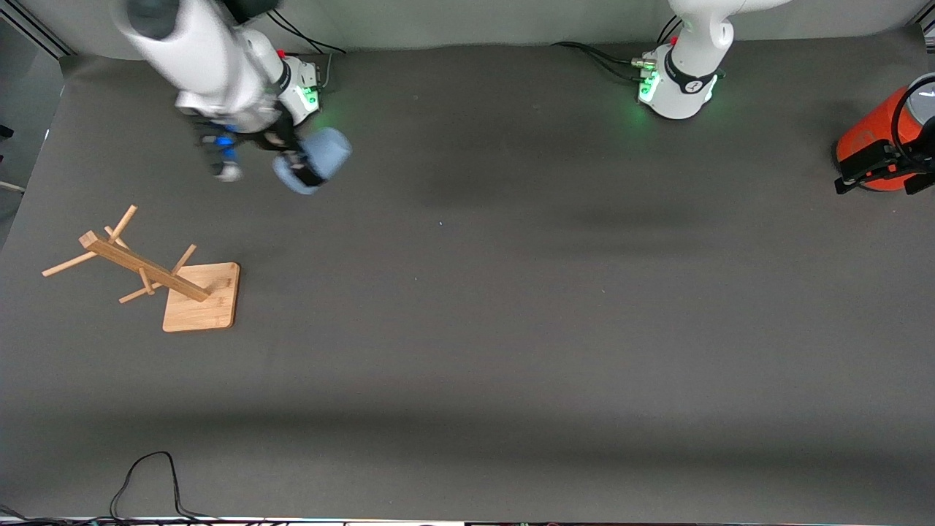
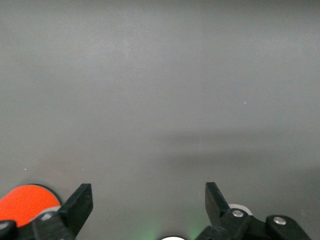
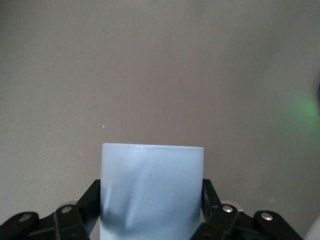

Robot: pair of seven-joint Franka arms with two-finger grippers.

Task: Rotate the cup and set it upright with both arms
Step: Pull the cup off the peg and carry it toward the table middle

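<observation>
The light blue cup [image 1: 325, 155] hangs in the air, tilted on its side, over the table close to the right arm's base. My right gripper [image 1: 305, 174] is shut on it, with a black finger pressed on each side of its wall. In the right wrist view the cup [image 3: 152, 185] fills the space between the jaws of the right gripper [image 3: 152, 202], one flat end pointing away from the camera. My left gripper [image 2: 148, 192] is open and empty over bare grey table. The left arm's base [image 1: 679, 84] shows in the front view, and its hand is at the right edge there.
A wooden peg rack [image 1: 142, 267] stands upright on its square base [image 1: 208, 310] toward the right arm's end. A large orange cylinder [image 1: 873, 139] stands at the left arm's end; it also shows in the left wrist view [image 2: 22, 202]. A black cable [image 1: 146, 478] lies at the near edge.
</observation>
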